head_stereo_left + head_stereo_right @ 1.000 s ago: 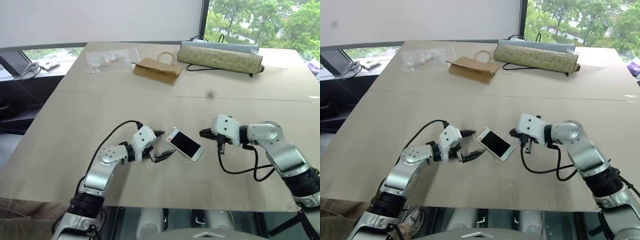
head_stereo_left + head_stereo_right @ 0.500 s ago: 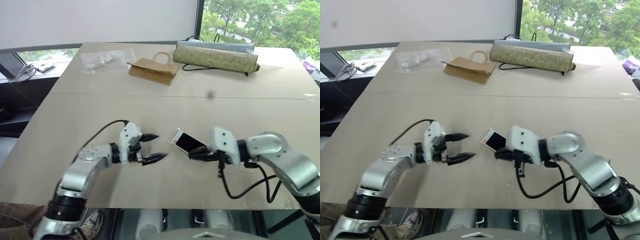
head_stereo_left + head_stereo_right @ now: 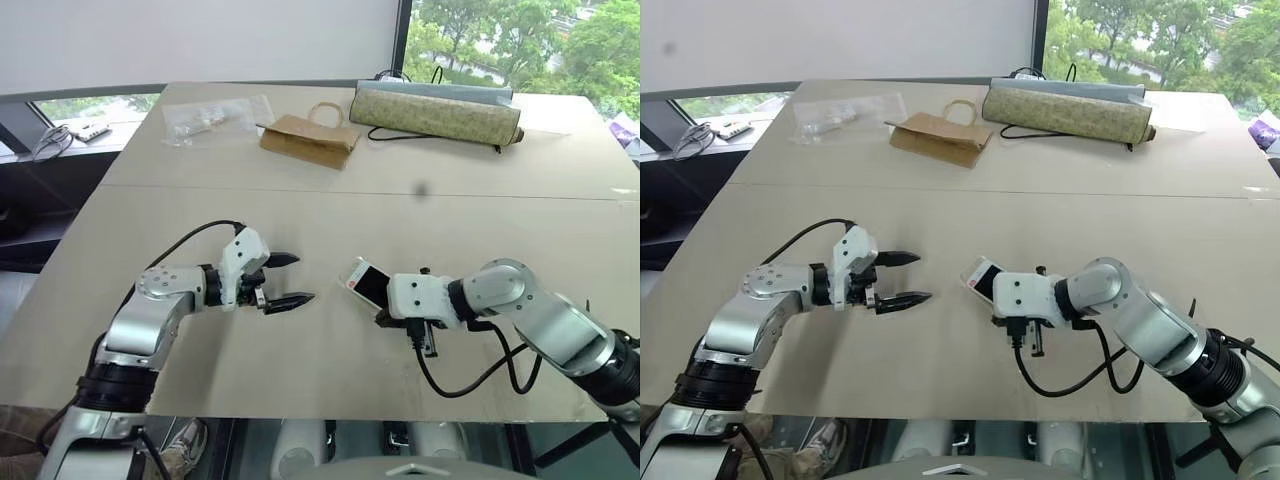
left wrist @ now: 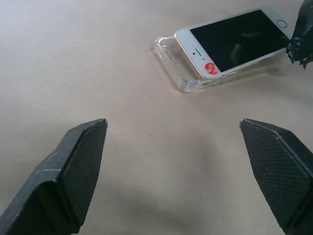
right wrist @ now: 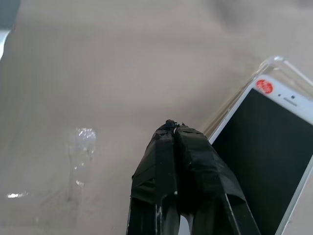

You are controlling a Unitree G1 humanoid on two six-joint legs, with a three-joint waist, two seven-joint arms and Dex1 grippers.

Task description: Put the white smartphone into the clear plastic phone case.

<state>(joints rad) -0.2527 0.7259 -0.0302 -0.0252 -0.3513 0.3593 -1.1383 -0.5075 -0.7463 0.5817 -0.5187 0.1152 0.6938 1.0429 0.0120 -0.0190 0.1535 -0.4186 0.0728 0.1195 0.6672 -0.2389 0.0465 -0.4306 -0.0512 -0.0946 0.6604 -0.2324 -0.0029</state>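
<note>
Since the earlier frame the right gripper (image 3: 992, 312) has swung in across the white smartphone (image 4: 234, 41) to its near edge, and the left gripper (image 3: 292, 280) has backed off toward the table's left side; the phone looks to have shifted slightly with the push. Phone sits screen-up on the clear plastic phone case (image 4: 172, 66), roughly mid-table, closer to the near edge than the far one. Not seated, by my read: in the left wrist view the phone's top end overhangs inside the case rim at a skew, the case corner and lip sticking out past it, and the phone looks tilted instead of flush. So partially in, one end or side riding on the rim. Right claw is pinched fully closed, holding nothing, its tips touching or just beside the phone's long edge in the right wrist view; looks like it's being used as a pusher. Left claw is spread wide and empty, well apart from the case, hovering above the table (image 3: 300, 210). Left to do, as I judge it: square the phone to the case and press the corners down until the rim snaps over all round. Far edge holds a brown paper bag (image 3: 310, 140), a rolled mat (image 3: 440, 115) and a crinkled plastic bag (image 3: 215, 115), all well clear of the work.
</note>
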